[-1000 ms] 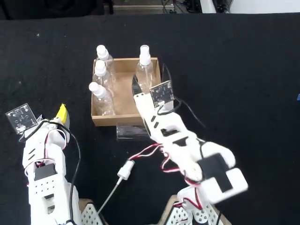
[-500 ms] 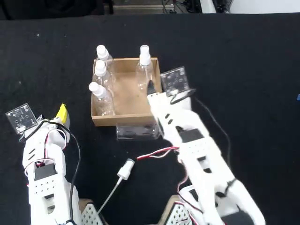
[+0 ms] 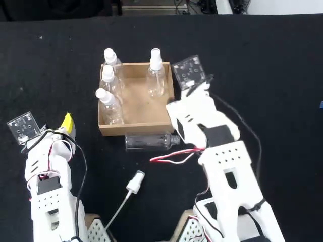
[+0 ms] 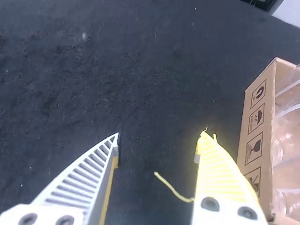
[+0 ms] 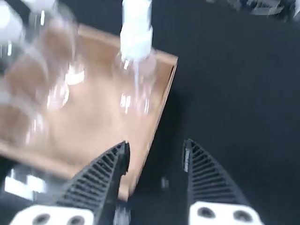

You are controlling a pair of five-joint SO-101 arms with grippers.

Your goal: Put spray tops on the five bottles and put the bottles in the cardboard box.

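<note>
In the cardboard box (image 3: 135, 129), four capped bottles (image 3: 112, 106) upright, uncapped bottle (image 3: 149, 141) outside

A black, matte, slightly grainy cover lies over the whole desk (image 3: 262, 60). A tiny pale speck (image 3: 41, 37) sits on it near the far left corner, well apart from everything else. At the right edge of the high view, a small blue object (image 3: 321, 104) just pokes in. Beyond the desk's far edge runs a strip of room: tangled dark cables (image 3: 202, 6) near the middle and a white panel (image 3: 282, 6) toward the right.
</note>
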